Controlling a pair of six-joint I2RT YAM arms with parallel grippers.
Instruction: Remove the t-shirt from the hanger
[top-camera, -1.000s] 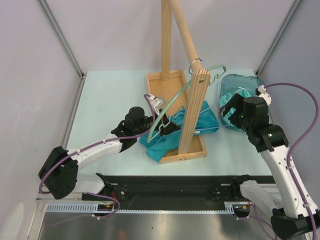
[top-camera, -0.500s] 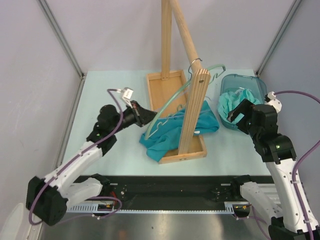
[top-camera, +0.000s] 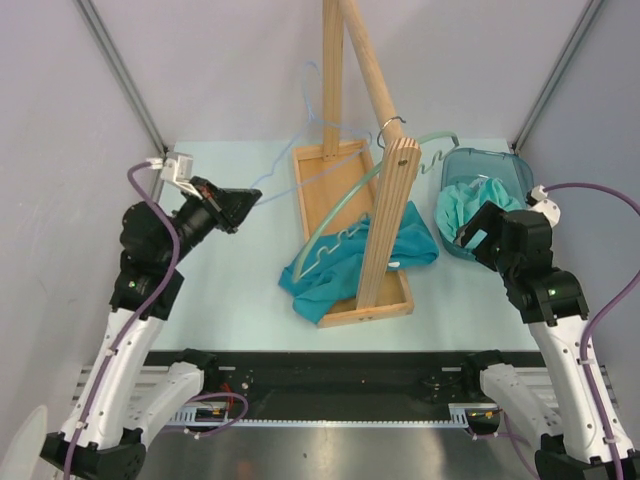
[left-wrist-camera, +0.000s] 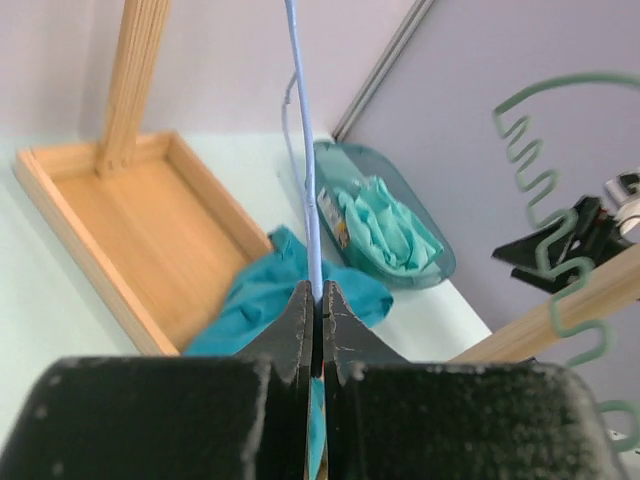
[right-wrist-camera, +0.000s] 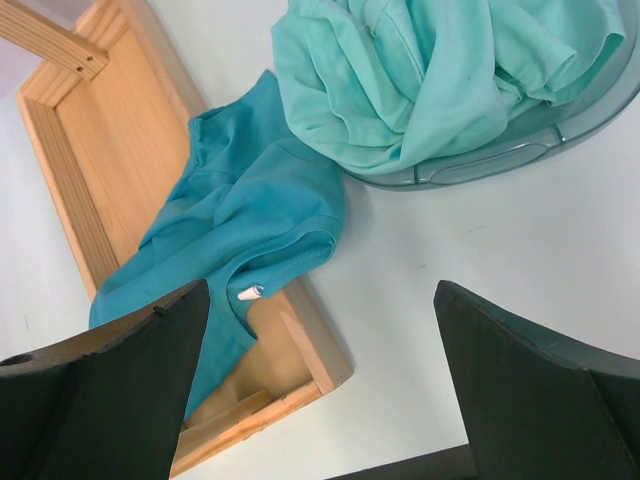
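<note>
Our left tool (left-wrist-camera: 318, 300) clamps the pale blue hanger (left-wrist-camera: 302, 150). Our right tool (right-wrist-camera: 320, 340) stands wide open, with the teal t-shirt (right-wrist-camera: 250, 215) lying ahead of it.

t-shirt (right-wrist-camera: 250, 220) draped over wooden tray (right-wrist-camera: 130, 130), fingers (right-wrist-camera: 110, 370) apart

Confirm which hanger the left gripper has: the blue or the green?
The thin pale blue hanger, pinched in the shut left gripper. The green hanger is at the wooden rack, ungripped.
</note>
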